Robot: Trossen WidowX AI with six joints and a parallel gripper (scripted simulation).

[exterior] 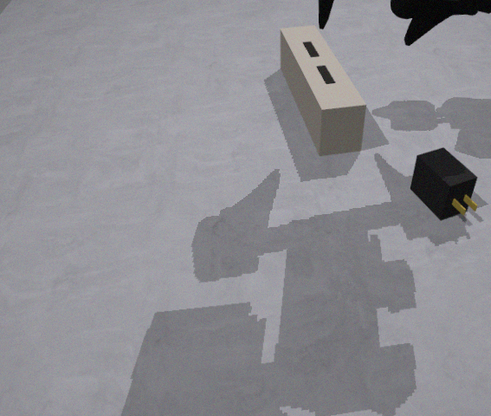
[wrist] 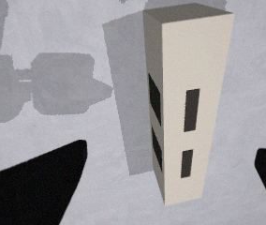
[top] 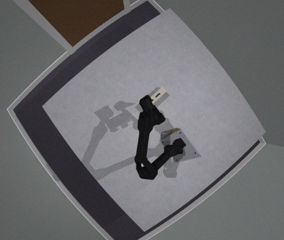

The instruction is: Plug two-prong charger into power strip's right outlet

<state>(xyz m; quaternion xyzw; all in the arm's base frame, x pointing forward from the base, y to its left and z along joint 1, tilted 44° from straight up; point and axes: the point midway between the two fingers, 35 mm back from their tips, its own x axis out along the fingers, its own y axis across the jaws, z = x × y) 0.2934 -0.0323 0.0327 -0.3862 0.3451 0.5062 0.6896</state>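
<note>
The cream power strip (top: 162, 90) (exterior: 344, 96) (wrist: 189, 56) stands on the table. The exterior view shows two dark slots in its top; the wrist view shows dark slots on two of its faces. The black charger (exterior: 436, 178) lies apart from the strip, its two brass prongs (exterior: 459, 206) pointing away from the strip, toward the lower right. The charger is hidden in the top view and outside the wrist view. My gripper (exterior: 365, 35) (wrist: 169, 152) is open and empty, above the table near the strip. In the wrist view the strip appears between the spread fingers, beyond the tips.
The grey table top (top: 201, 85) lies beneath everything. The arm (top: 143, 139) reaches from its base plate (top: 190, 151), bending over the table. Its shadows fall around the strip and charger. A dark border (top: 66, 155) runs along the table's left side.
</note>
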